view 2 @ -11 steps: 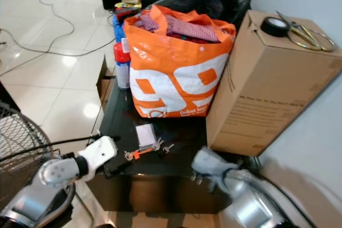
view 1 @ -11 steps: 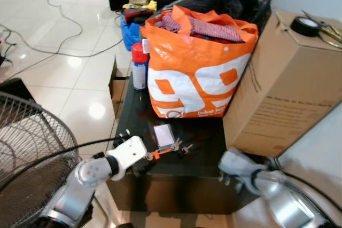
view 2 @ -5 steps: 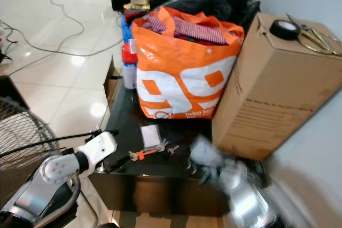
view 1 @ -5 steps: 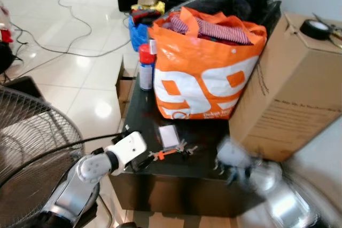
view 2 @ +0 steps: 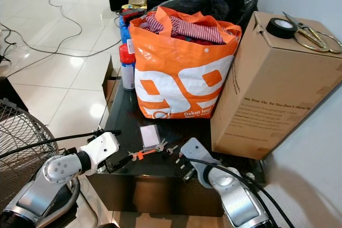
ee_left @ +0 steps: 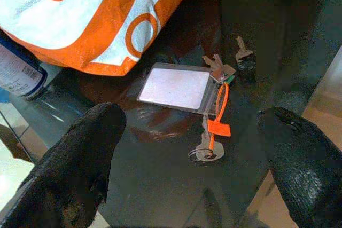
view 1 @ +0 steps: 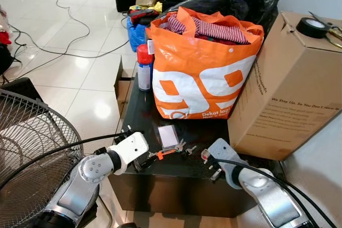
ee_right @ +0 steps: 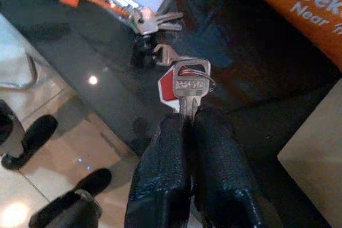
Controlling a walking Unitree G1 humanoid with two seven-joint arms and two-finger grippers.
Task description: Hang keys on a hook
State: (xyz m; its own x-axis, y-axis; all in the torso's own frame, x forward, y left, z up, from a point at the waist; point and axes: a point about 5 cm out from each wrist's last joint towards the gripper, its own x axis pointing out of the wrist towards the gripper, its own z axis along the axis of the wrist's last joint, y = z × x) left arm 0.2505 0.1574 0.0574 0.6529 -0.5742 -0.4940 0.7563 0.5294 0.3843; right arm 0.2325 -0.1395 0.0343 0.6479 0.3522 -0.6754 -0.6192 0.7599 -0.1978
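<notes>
The right gripper [ee_right: 187,118] pinches a red-tagged key [ee_right: 186,85] above the black table [view 1: 140,111] (near its front edge). The left gripper [ee_left: 187,142], fingers spread wide, faces the key bunch [ee_left: 214,113] lying beside a card sleeve [ee_left: 173,86].

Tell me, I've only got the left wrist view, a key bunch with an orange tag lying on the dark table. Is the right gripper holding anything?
Observer: Yes, the right gripper is shut on a key with a red tag.
Operator: Where is it?
Observer: Over the black table, at its front edge, right of the orange-tagged bunch.
Operator: And what's behind it?
Observer: A cardboard box beside the orange bag.
</notes>
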